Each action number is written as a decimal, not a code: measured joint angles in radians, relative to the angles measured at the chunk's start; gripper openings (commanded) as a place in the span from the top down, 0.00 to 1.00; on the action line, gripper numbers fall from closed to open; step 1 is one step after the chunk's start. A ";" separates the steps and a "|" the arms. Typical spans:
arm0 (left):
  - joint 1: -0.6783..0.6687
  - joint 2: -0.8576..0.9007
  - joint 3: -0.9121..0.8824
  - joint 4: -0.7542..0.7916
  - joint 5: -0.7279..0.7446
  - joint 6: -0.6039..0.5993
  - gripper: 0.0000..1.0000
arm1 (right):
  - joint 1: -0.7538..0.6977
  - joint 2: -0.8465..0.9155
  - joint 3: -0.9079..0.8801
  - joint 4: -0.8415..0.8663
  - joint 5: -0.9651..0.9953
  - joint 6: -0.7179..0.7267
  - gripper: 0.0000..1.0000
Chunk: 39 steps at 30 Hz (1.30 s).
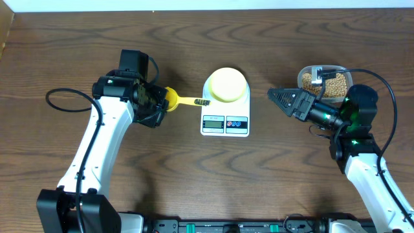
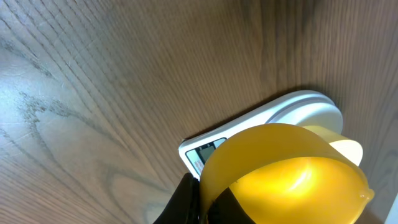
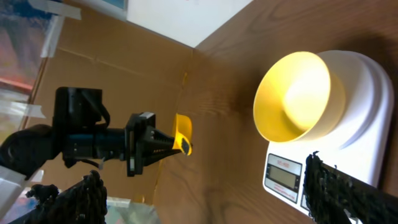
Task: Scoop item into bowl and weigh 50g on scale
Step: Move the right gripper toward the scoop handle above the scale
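In the overhead view, my left jaws are clamping shut on the yellow scoop (image 1: pixel 172 98) at centre left of the frame. The scoop is pointing toward the white scale (image 1: pixel 225 111) and reaching over its left edge. The pale-yellow bowl (image 1: pixel 228 85) is sitting on the scale's platform at centre. The soybeans (image 1: pixel 334 87) are lying in a clear plastic tub (image 1: pixel 325 67) at upper right, well apart from the scoop, with the scale between them. My right jaws are hanging wide and empty between scale and tub, touching nothing.

As I am judging it, the step in hand is handing the scoop to my right jaws. I am planning to lift it clear over the bowl, since a nudge could be shifting the bowl on its platform. Then I am meaning to dig shallow and keep the scoop level on the way back.

In the left wrist view, the scoop's yellow curve is filling the lower right. One dark finger (image 2: pixel 184 199) is pressing against it at the bottom edge, and the scale is lying on the wooden counter (image 2: pixel 93 81) behind.

In the right wrist view, the bowl is showing an empty inside at upper right. The scale's display is too small for me to be reading. My right jaws' two fingers are framing the bottom corners with nothing between them.
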 measured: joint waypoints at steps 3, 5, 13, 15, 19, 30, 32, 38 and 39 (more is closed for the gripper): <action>0.000 0.000 0.000 0.004 0.000 -0.023 0.92 | 0.000 0.000 0.000 0.010 -0.008 0.010 0.01; 0.000 0.000 0.000 0.004 0.000 -0.039 0.92 | 0.000 0.000 0.000 0.011 -0.009 0.014 0.01; -0.026 0.000 0.000 0.015 0.000 -0.064 0.92 | 0.024 0.000 0.000 0.011 -0.004 0.053 0.01; -0.041 0.000 0.000 0.027 0.000 -0.068 0.92 | 0.059 0.000 0.000 0.011 0.005 0.057 0.01; -0.080 0.000 0.000 0.058 0.000 -0.078 0.92 | 0.151 0.000 0.000 0.010 0.041 0.060 0.01; -0.179 0.000 0.000 0.101 0.000 -0.145 0.92 | 0.295 0.000 0.000 0.003 0.167 0.055 0.03; -0.199 0.000 0.000 0.114 0.000 -0.149 0.92 | 0.302 0.000 0.000 -0.012 0.180 0.052 0.04; -0.265 0.000 0.000 0.130 0.000 -0.176 0.92 | 0.302 0.000 0.000 -0.031 0.216 0.049 0.08; -0.274 0.000 0.000 0.138 0.002 -0.179 0.92 | 0.302 0.000 0.000 -0.031 0.218 0.048 0.09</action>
